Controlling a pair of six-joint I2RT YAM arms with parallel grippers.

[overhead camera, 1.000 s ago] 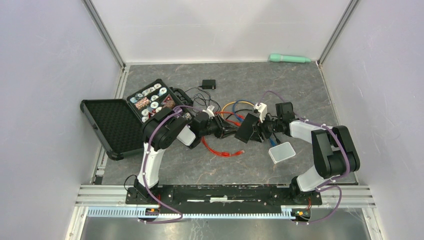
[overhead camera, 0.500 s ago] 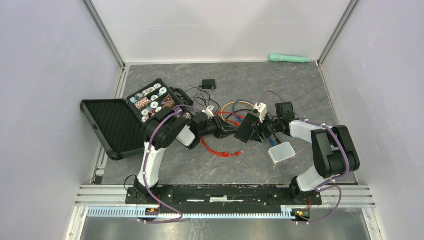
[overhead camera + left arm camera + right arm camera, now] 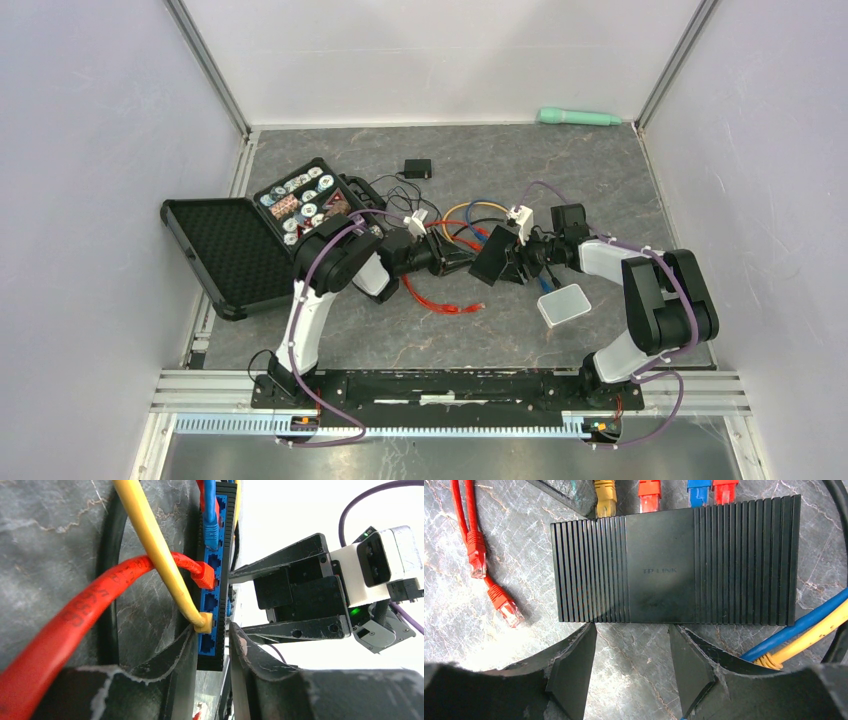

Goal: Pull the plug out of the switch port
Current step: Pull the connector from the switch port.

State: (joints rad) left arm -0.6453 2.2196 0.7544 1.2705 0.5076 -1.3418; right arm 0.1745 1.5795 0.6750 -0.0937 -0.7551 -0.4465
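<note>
Left hand turned slightly; only its wrist view shows switch ports.

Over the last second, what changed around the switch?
The left arm shifted slightly: elbow rightward, wrist turning a little at the TP-Link switch. The left gripper still flanks the seated yellow plug. The right gripper, open behind the switch, stayed put; the loose red cable's end shifted slightly left.
</note>
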